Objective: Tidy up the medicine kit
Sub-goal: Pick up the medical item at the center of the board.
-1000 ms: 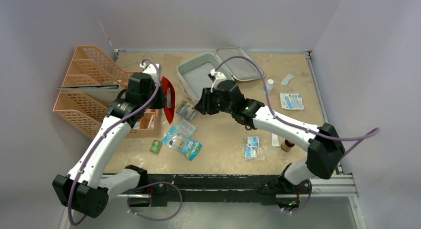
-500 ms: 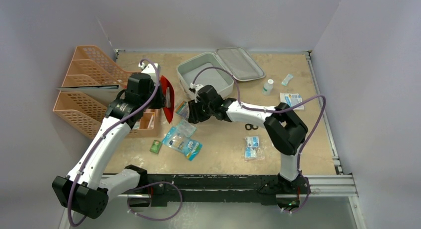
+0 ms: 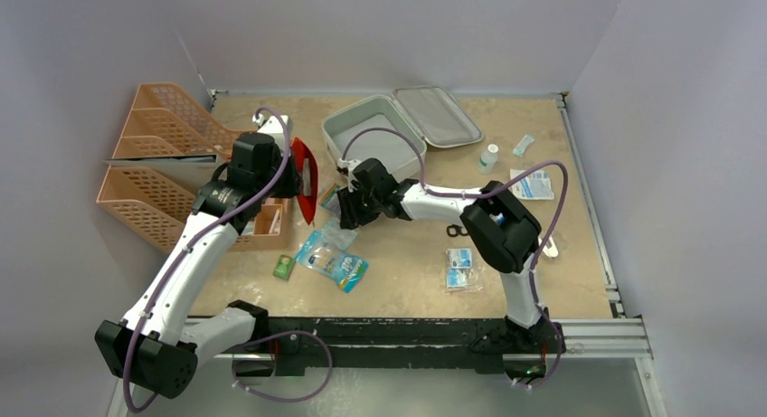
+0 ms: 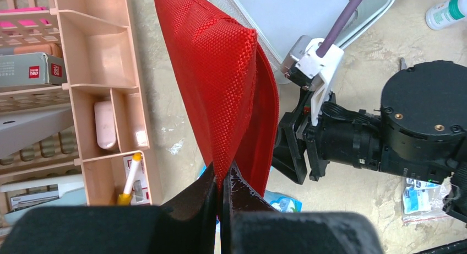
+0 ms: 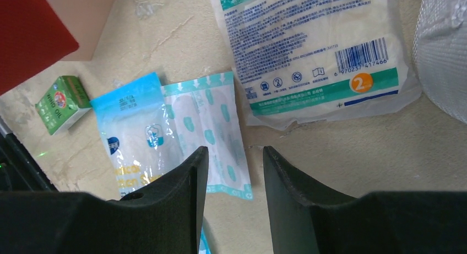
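Tan tabletop point(image 3: 407, 254) (grey walls point(image 3: 380, 37) around), left fingers point(image 4: 193, 201) clamped on red pouch point(image 4: 220, 72), right fingers point(image 5: 173, 188) apart

Bright, even, diffuse overhead light; only faint soft shadows on scuffed beige tabletop point(image 3: 407, 254). Top view slightly soft, small print unreadable. Crisp weave on red woven fabric pouch point(image 4: 220, 72); mild sheen on white-and-green plastic dressing packet point(image 5: 308, 50). Soft focus on black right-gripper fingers point(image 5: 170, 210).
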